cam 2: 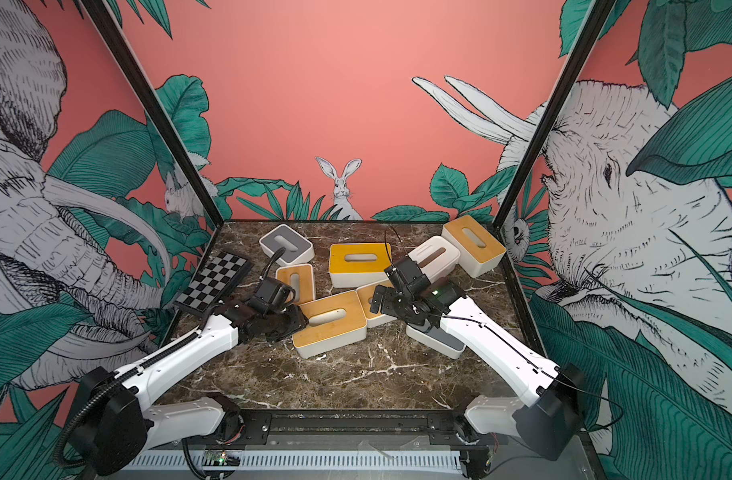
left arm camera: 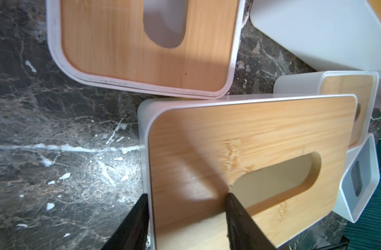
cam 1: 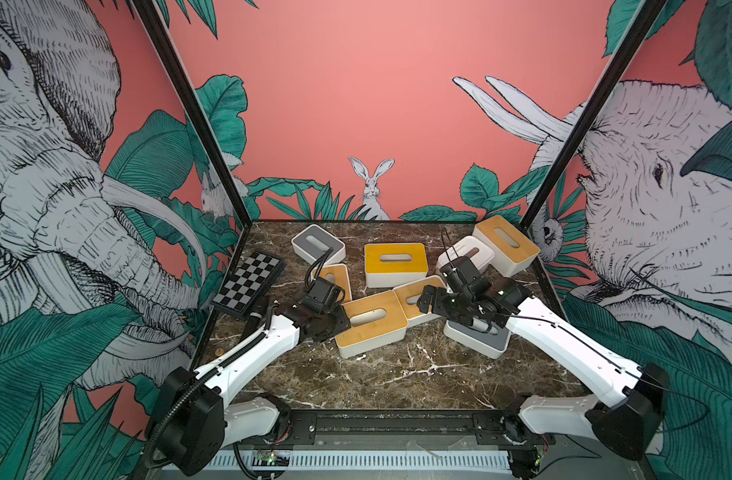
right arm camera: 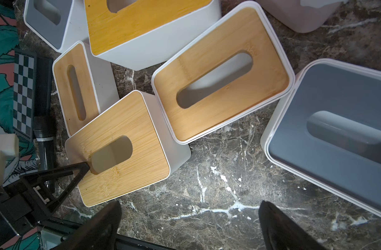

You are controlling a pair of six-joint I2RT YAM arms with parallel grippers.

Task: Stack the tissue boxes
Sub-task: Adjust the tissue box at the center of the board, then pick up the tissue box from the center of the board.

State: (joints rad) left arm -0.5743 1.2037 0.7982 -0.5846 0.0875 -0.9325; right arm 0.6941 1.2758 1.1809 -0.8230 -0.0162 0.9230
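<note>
Left gripper [left arm camera: 187,194], finger [left arm camera: 237,213] in bamboo box [left arm camera: 261,134]

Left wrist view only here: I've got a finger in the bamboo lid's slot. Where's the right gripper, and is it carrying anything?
Observer: The right gripper is open and empty, raised above the table beside the bamboo-lidded box you hold.
Operator: What's beside my arm?
Observer: A black-and-white checkerboard panel at the table's left edge.
Operator: Any grey lid besides the one I glimpse?
Observer: Yes, a second grey-lidded box at the right.
</note>
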